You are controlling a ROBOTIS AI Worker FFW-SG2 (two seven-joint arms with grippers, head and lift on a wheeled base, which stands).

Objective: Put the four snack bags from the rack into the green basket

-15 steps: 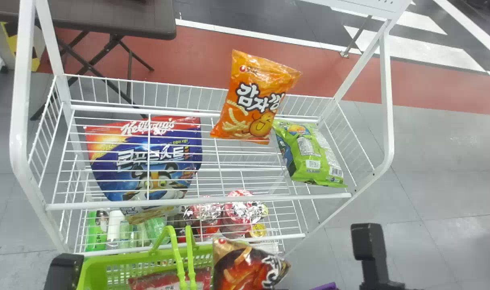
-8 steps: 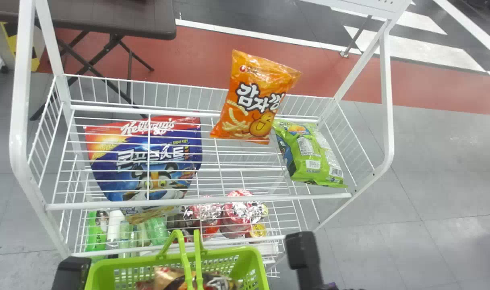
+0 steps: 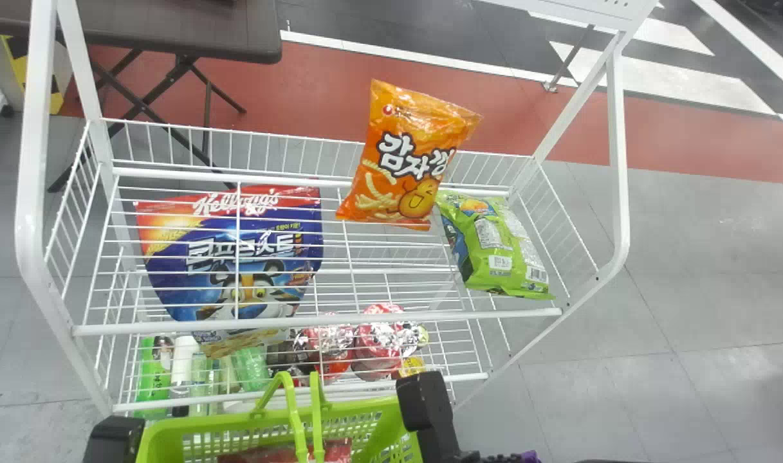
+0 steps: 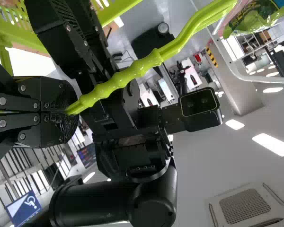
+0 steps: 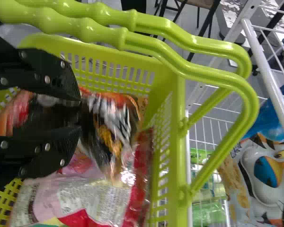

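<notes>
Down inside the basket (image 3: 204, 429) now, the dark bag (image 5: 112, 130) has left its spot at the rim.
The right gripper (image 5: 80, 114) has its fingers parted above it, seemingly just letting go; the left gripper (image 4: 71, 112) is closed on the handle (image 4: 142, 67). The red bag (image 5: 94, 198) lies in the basket too, so two look loaded, while the orange bag (image 3: 407, 157) and green bag (image 3: 494, 247) on the rack (image 3: 314, 321) remain to be fetched.

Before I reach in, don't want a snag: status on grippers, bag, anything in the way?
Left gripper shut on handles. Right gripper at dark bag inside basket, grip unclear. Raised handles close alongside, possible snag.
</notes>
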